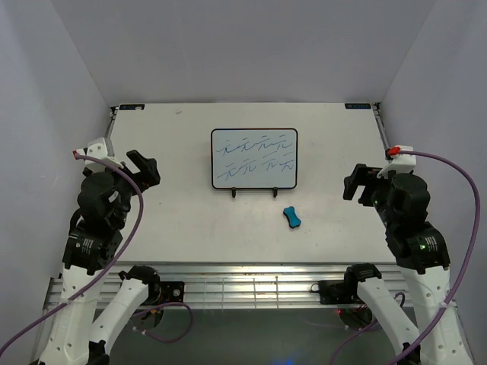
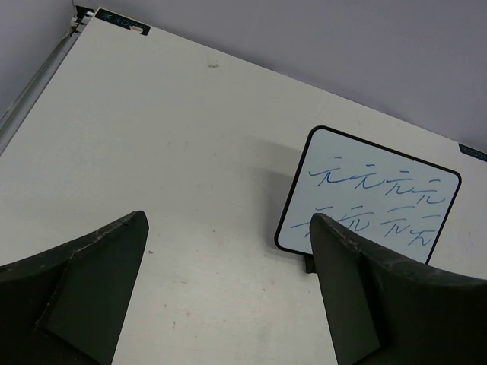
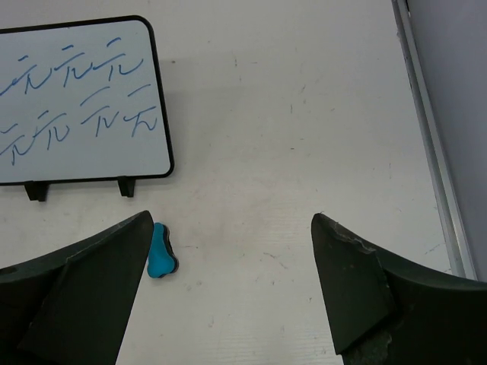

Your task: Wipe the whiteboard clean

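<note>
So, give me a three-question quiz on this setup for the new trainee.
1. True or false: the whiteboard is already wiped clean.
2. Pick one. The blue eraser lies: A) on the table, on the robot's side of the board; B) on top of the board; C) against the back wall.
3. Fill in: the left gripper and the right gripper are both ____, holding nothing.

Key: 1 false, it is written on; 2 A; 3 open.
</note>
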